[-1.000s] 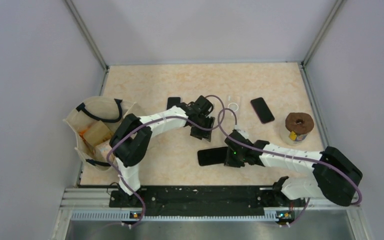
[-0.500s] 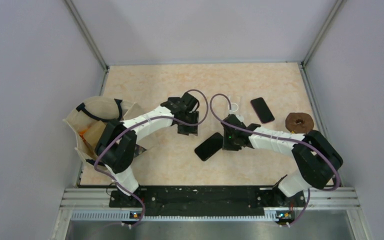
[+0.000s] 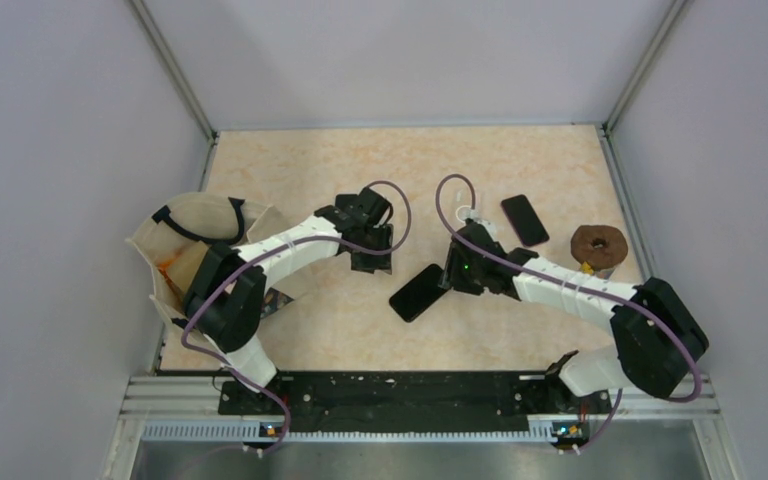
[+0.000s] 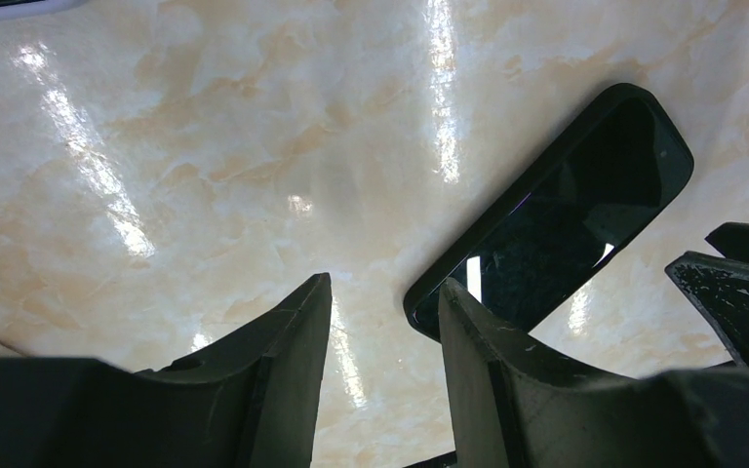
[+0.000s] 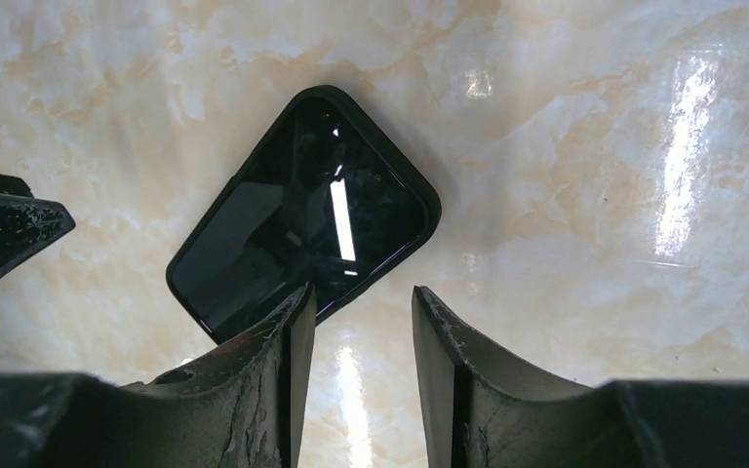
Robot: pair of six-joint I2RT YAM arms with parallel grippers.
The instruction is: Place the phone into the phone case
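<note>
A black phone (image 3: 419, 292) with a dark raised rim round it, like a case, lies flat and slanted mid-table. It also shows in the left wrist view (image 4: 556, 219) and the right wrist view (image 5: 302, 214). My left gripper (image 3: 372, 262) is open and empty just left of it, fingertips (image 4: 380, 292) above bare table by its lower corner. My right gripper (image 3: 447, 280) is open and empty at its right end, fingertips (image 5: 361, 297) at the phone's near edge. Neither gripper holds it.
A second black phone (image 3: 525, 220) lies at the back right, with a clear case and white ring (image 3: 470, 212) beside it. A brown ring on a cup (image 3: 598, 247) stands at the right. A beige bag (image 3: 195, 250) sits at the left edge.
The phone has moved from nearer the front toward the middle and turned to a slant. The right gripper went with it, then let go. The left gripper drew back to the left.
</note>
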